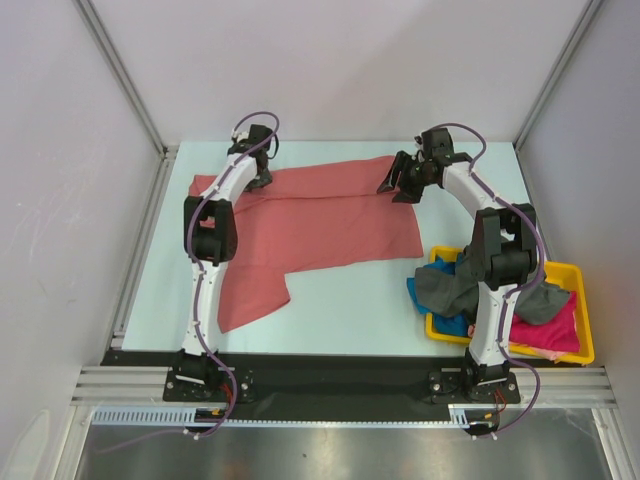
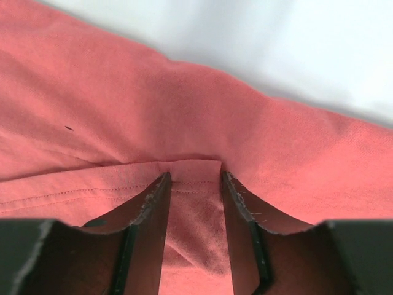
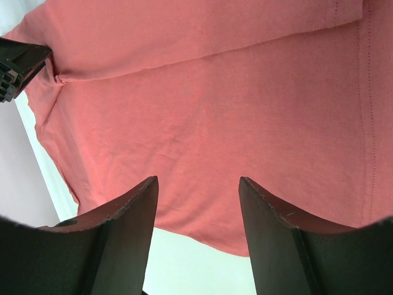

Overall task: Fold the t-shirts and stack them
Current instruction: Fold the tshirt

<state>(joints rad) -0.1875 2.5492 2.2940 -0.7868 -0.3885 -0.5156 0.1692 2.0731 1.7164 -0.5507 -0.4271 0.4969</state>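
A salmon-red t-shirt [image 1: 320,225] lies spread across the table, with a fold line running along its far part. My left gripper [image 1: 258,182] is at the shirt's far left. In the left wrist view its fingers [image 2: 193,175] stand a little apart, pressed down astride a stitched hem of the shirt [image 2: 123,92], with cloth between them. My right gripper [image 1: 398,188] hovers at the shirt's far right corner. In the right wrist view it [image 3: 198,179] is partly open and empty over the shirt's edge [image 3: 215,92]. Dark grey [image 1: 450,285], bright blue [image 1: 452,324] and magenta-pink [image 1: 555,325] tees are heaped at the right.
A yellow plastic tray [image 1: 586,305] at the near right holds the heaped tees, which spill over its left rim, beside my right arm's base. The pale table [image 1: 350,310] shows in front of the shirt. Walls and metal frame posts close in the far side and both ends.
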